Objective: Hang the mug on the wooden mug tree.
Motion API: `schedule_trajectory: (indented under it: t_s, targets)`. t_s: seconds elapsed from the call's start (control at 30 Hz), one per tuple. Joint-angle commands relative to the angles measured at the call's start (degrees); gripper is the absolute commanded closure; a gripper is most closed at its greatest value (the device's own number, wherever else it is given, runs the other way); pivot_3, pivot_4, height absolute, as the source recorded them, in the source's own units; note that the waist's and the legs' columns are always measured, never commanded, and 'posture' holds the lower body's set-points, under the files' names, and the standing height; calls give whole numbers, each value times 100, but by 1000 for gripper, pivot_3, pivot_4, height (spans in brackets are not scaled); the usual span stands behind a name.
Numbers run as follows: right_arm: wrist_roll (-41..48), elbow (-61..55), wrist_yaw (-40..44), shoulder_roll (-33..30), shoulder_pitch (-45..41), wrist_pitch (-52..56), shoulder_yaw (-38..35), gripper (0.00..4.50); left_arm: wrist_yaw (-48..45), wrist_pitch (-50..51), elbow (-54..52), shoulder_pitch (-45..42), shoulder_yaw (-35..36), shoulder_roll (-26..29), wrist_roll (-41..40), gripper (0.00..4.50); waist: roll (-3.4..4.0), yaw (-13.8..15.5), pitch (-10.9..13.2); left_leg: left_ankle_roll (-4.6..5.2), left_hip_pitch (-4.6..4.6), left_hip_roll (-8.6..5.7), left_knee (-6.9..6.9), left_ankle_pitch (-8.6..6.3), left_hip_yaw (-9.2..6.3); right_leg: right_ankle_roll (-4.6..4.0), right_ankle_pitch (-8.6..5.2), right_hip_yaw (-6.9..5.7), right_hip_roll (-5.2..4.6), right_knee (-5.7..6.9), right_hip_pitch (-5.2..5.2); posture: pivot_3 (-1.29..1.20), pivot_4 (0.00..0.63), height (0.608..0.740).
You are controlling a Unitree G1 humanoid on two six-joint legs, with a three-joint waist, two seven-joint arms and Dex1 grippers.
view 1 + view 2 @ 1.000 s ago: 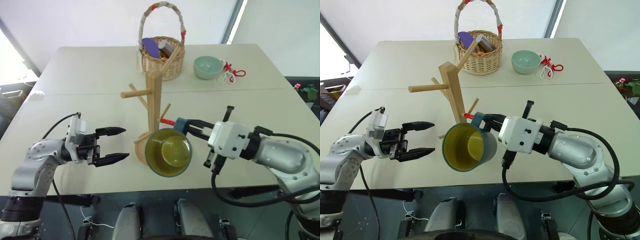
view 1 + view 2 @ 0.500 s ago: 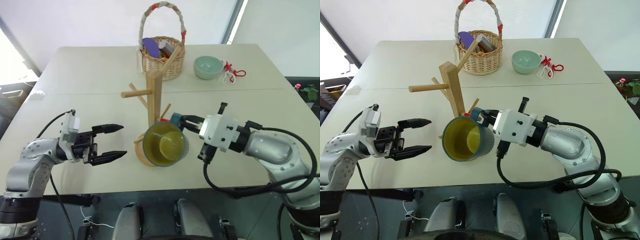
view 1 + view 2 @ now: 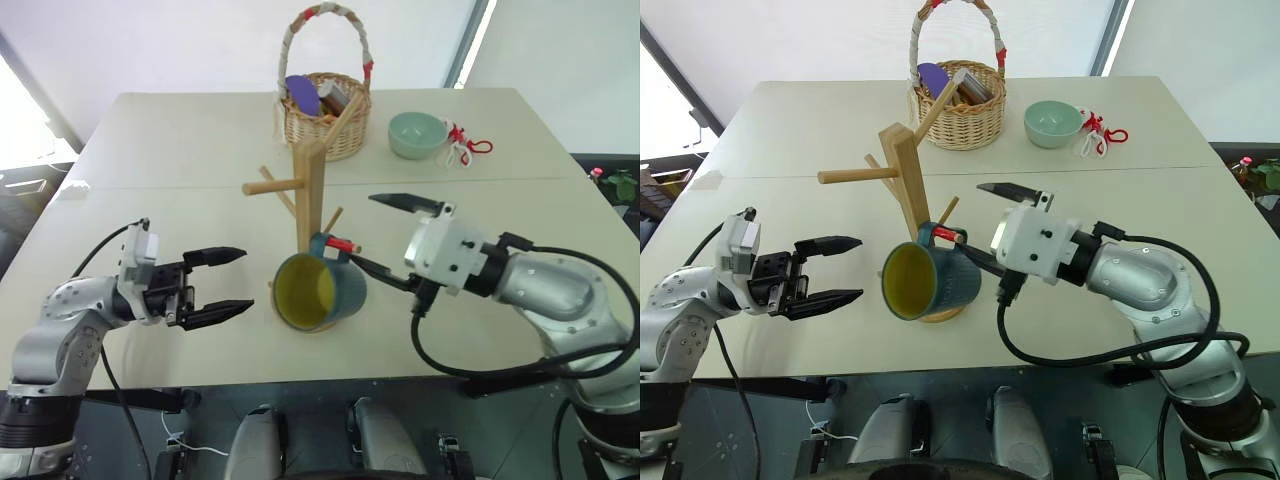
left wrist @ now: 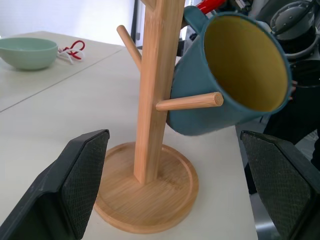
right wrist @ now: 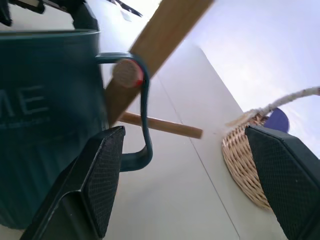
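Note:
The teal-blue mug point(image 3: 318, 292) with its yellow-green inside hangs by its handle point(image 5: 145, 125) on the red-tipped peg point(image 3: 345, 245) of the wooden mug tree point(image 3: 308, 195), its mouth tilted toward me and low over the round base point(image 4: 150, 192). My right gripper point(image 3: 386, 238) is open just right of the handle, one finger above the peg and one below, holding nothing. On the other side of the tree my left gripper point(image 3: 240, 282) is open and empty, pointing at the mug from a short gap away.
A woven wicker basket point(image 3: 322, 118) with items stands at the back behind the tree. A pale mint-green bowl point(image 3: 416, 133) and a small red-and-white object point(image 3: 465, 145) lie back right. The table's front edge point(image 3: 320, 372) runs just below the mug tree.
My right gripper has opened and let go of the mug's handle. The mug now hangs from the red-tipped peg. The left arm has stayed put.

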Motion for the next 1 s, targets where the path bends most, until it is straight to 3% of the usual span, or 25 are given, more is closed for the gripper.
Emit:
schedule_trajectory:
  t_s: [0.03, 0.2, 0.5, 0.73, 1.0]
  targets:
    - [472, -228, 134, -100, 74, 97, -713, 479, 71, -11, -67, -23, 163, -29, -87, 0, 0, 0, 0, 0, 0, 0, 0, 0, 0, 0, 0, 0, 0, 0, 0, 0, 150, 740]
    - [1361, -124, 386, -186, 575, 461, -1727, 479, 167, -55, -95, 32, 221, -84, -79, 0, -2, 7, 0, 0, -1, 1, 0, 0, 0, 0, 0, 0, -1, -1, 1, 0, 150, 740]
    - [2586, 555, -23, 623, 1365, 495, -2897, 479, 406, -56, -124, 73, 370, -214, -139, 0, -2, -4, 1, 0, 3, 2, 1, 0, 1, 1, 0, 3, 1, 4, 2, 0, 150, 740]
    - [2239, 1104, -193, 1096, 1875, -102, -2620, 479, 1232, -64, -53, 94, 566, -498, 54, 0, -2, -9, 1, 0, 3, 2, 1, 0, 0, 1, 1, 4, 2, 4, 2, 0, 150, 740]
    - [1219, 2333, -641, 1852, 1886, -1377, -2017, 479, 3659, -254, 427, 40, 630, -1430, 1142, 0, -2, -6, 0, 0, 6, 0, 3, 0, 2, 4, 2, 6, 4, 12, 5, 0, 150, 740]
